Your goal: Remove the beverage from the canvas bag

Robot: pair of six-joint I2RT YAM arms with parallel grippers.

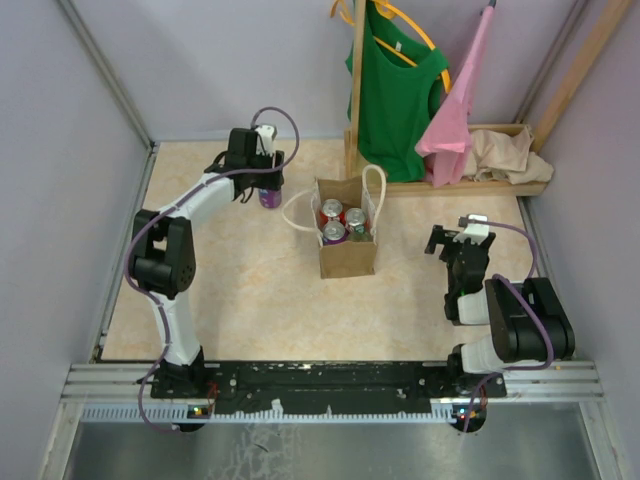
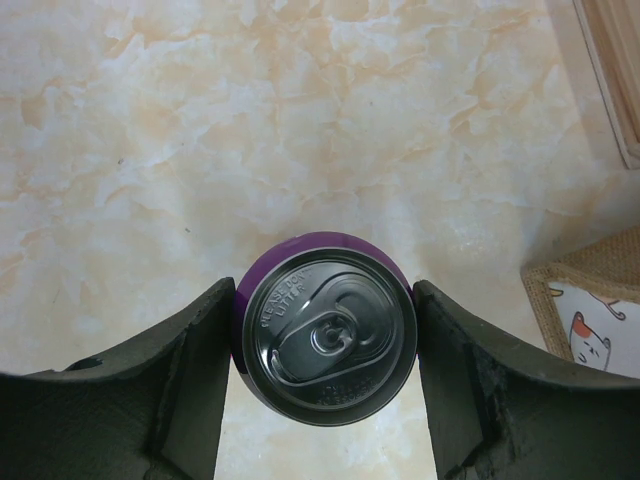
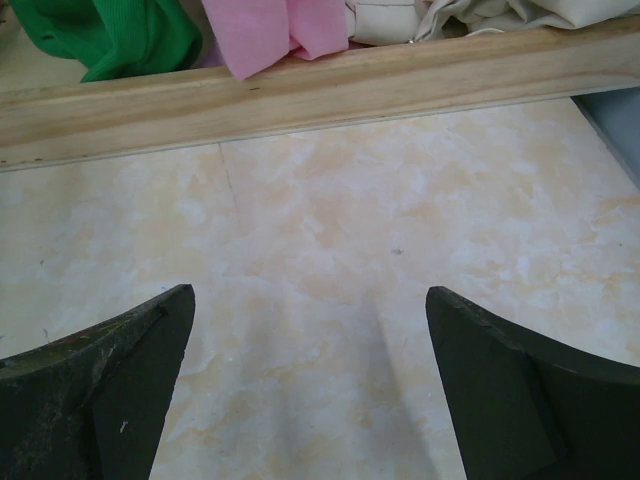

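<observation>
A purple beverage can [image 2: 330, 335] sits between my left gripper's [image 2: 325, 295] fingers, which press on both its sides. From above, that can [image 1: 270, 197] is at the back left, left of the canvas bag [image 1: 347, 257]. I cannot tell whether it rests on the table or hangs just above it. The tan bag stands upright mid-table with white handles [image 1: 375, 190], and three can tops [image 1: 334, 232] show inside. Its corner [image 2: 590, 290] appears at the right of the left wrist view. My right gripper [image 1: 447, 240] [image 3: 308, 291] is open over bare table, right of the bag.
A wooden rack [image 1: 470, 185] stands at the back right with a green shirt [image 1: 395, 90] and a pink cloth [image 1: 460, 110] hanging on it. A beige cloth heap [image 1: 505, 155] lies on its base. Grey walls enclose the table.
</observation>
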